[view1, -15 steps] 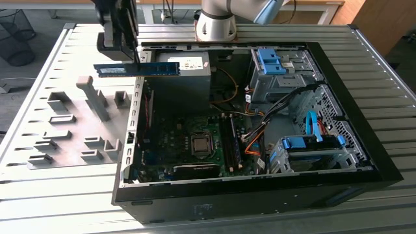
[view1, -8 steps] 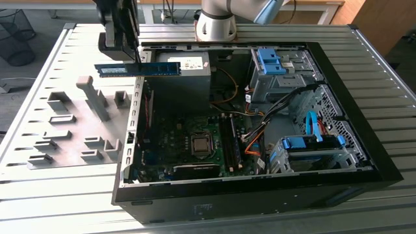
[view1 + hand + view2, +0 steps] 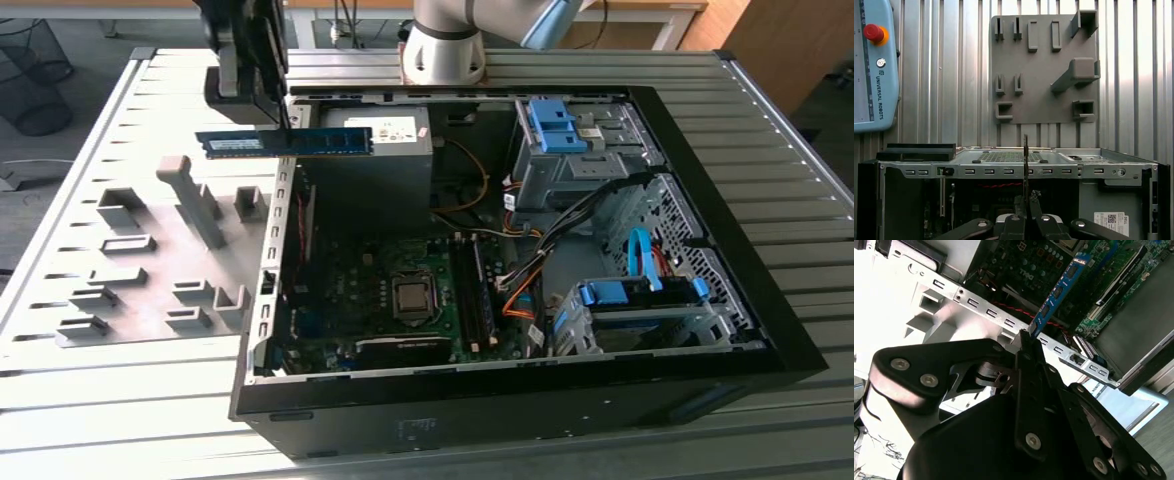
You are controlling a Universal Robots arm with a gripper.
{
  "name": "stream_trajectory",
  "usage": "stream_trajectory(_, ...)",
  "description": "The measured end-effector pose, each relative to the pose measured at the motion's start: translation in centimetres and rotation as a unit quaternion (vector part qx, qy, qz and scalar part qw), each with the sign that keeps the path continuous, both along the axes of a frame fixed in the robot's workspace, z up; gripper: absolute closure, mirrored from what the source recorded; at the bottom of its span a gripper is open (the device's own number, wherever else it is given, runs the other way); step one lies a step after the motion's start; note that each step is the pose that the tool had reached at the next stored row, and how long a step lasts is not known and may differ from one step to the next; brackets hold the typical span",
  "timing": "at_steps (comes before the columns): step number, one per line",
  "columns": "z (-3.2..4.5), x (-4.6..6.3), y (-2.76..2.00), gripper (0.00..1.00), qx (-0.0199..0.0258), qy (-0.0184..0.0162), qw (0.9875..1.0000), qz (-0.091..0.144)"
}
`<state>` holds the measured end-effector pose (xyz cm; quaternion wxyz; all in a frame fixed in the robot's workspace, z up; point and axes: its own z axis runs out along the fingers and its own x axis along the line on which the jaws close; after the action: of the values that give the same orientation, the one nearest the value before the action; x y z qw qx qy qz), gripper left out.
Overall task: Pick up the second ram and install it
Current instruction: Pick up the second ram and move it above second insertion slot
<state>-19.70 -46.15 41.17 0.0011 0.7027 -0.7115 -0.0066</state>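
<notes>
The second ram [image 3: 287, 142], a long blue circuit-board stick with black chips, hangs level in the air above the upper left wall of the open computer case [image 3: 260, 300]. My gripper [image 3: 286, 126] is shut on the stick's top edge. In the second wrist view the ram [image 3: 1059, 290] sticks out past the black fingertips [image 3: 1026, 340] over the motherboard. Edge-on in the first wrist view, the ram [image 3: 1025, 165] is a thin dark line rising from the gripper [image 3: 1026, 212]. The motherboard's long black memory slots [image 3: 470, 290] lie inside the case, below and toward the exterior view's right of the stick.
A grey plate with holder blocks [image 3: 147, 260] lies on the slatted table at the exterior view's left of the case. Inside the case are blue drive cages [image 3: 567, 125], a power supply [image 3: 380, 135] and loose cables [image 3: 521, 290]. A teach pendant [image 3: 874, 65] rests on the table.
</notes>
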Motion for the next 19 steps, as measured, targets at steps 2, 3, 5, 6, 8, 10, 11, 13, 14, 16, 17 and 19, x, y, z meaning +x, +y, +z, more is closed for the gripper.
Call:
stream_trajectory(2,0.00,0.3,0.00,0.86,0.0000,0.0000,1.0000,0.000)
stream_trajectory(3,-0.01,0.5,0.00,0.86,0.0001,0.0000,1.0000,0.000)
stream_trajectory(5,0.00,0.9,-0.01,0.86,0.0000,0.0000,1.0000,0.000)
stream_trajectory(6,0.00,1.2,0.00,0.86,0.0000,0.0000,1.0000,0.000)
stream_trajectory(8,-0.01,1.6,0.00,0.86,0.0000,0.0000,1.0000,0.000)
stream_trajectory(10,-0.02,2.0,0.00,0.86,0.0001,0.0000,1.0000,0.000)
stream_trajectory(11,-0.02,2.3,0.00,0.86,0.0000,0.0000,1.0000,0.000)
stream_trajectory(13,-0.02,2.7,0.00,0.86,0.0000,0.0000,1.0000,0.000)
stream_trajectory(14,-0.03,3.0,0.00,0.86,0.0000,0.0000,1.0000,0.000)
stream_trajectory(16,-0.04,3.5,0.00,0.86,0.0000,0.0000,1.0000,0.000)
stream_trajectory(17,-0.04,3.8,0.00,0.86,0.0000,0.0000,1.0000,0.000)
stream_trajectory(19,-0.04,4.3,-0.01,0.86,0.0000,0.0000,1.0000,0.000)
